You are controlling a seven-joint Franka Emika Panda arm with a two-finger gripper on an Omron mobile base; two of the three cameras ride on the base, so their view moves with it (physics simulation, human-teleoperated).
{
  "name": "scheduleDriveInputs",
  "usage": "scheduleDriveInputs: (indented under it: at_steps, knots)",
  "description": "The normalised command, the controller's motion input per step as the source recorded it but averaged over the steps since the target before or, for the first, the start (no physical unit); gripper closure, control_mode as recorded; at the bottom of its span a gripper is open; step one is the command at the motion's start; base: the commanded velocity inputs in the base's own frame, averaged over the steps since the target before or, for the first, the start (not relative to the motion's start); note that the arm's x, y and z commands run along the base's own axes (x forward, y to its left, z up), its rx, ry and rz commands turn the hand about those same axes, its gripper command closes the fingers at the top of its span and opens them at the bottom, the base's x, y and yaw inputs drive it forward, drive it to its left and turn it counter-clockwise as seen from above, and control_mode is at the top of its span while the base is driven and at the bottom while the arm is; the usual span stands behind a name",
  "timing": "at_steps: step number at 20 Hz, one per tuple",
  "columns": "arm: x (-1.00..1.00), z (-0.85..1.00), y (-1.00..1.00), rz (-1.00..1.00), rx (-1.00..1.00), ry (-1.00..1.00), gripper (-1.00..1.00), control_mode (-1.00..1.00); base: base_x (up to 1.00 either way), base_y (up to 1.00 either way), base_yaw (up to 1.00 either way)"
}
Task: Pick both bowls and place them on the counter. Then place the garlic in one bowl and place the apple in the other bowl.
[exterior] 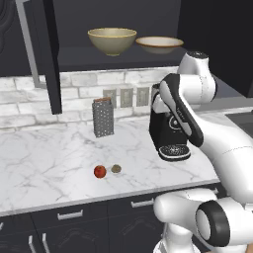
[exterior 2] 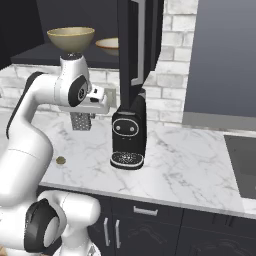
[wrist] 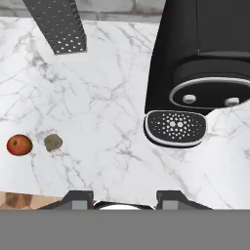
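Both bowls sit on the open cabinet shelf (exterior: 74,53) above the tabletop (exterior: 44,153): deep bowl (exterior: 112,39) at 9 o'clock of the shallow bowl (exterior: 159,44), just beside it, both upright. Apple (exterior: 100,171) and garlic (exterior: 116,169) lie on the tabletop near its front edge, close together but apart; garlic at 3 o'clock of the apple. Grater (exterior: 103,117) stands upright at about 12 o'clock from them, near the brick wall. Coffee machine (exterior 2: 128,135) stands at 3 o'clock of the grater. Pincer (wrist: 124,195) hangs over the tabletop, fingertips (wrist: 78,197) apart with nothing between them (only the tips show at the hand view's bottom edge)
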Motion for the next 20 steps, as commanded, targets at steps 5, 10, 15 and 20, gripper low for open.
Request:
scheduleDriveInputs:
  at_steps: [5,10,15,20]
  knots:
    - [0.01,0.0,0.05,0.0,0.0,0.0,-1.0,-1.0,0.0,0.0,0.0]
    - [0.0,0.06,0.16,0.05,-0.17,-0.03,-1.0,-1.0,0.0,0.0,0.0]
    - [-0.02,0.43,0.09,0.08,-0.32,-0.17,-1.0,-1.0,0.0,0.0,0.0]
    - [0.0,0.65,0.0,0.07,-0.31,-0.1,-1.0,-1.0,0.0,0.0,0.0]
